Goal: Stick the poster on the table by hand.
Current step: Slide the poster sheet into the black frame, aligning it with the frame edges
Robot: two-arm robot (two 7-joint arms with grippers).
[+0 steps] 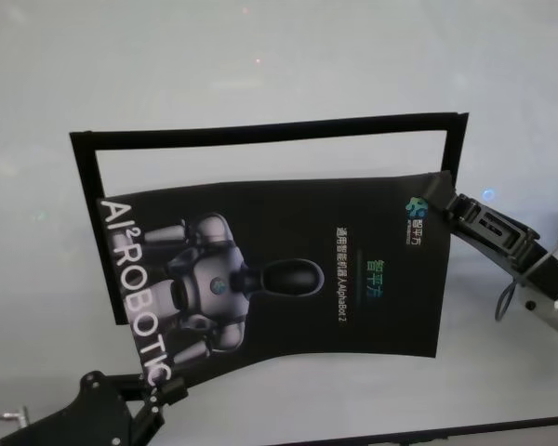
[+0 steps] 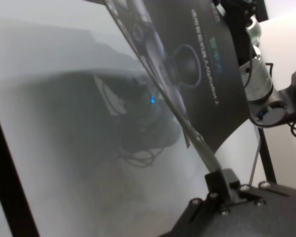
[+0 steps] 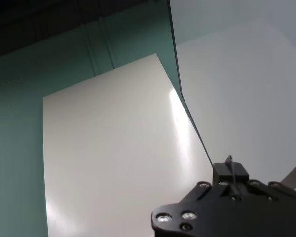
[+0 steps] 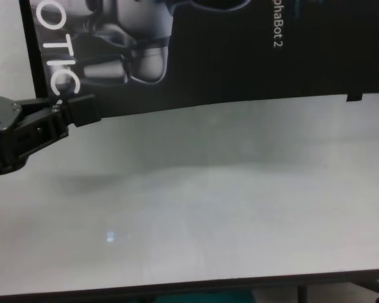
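The poster is a black glossy sheet with a grey-white robot and white letters. Both grippers hold it, bowed and slightly twisted, just above the white table. My left gripper is shut on its near left corner by the letters; this also shows in the chest view and the left wrist view. My right gripper is shut on its far right corner. In the right wrist view the fingers pinch the sheet's thin edge. The poster fills the top of the chest view.
A black rectangular outline lies on the table. The poster overlaps its near part, and its far and left sides stay uncovered. The table's dark near edge runs along the bottom of the chest view. My right arm shows behind the poster in the left wrist view.
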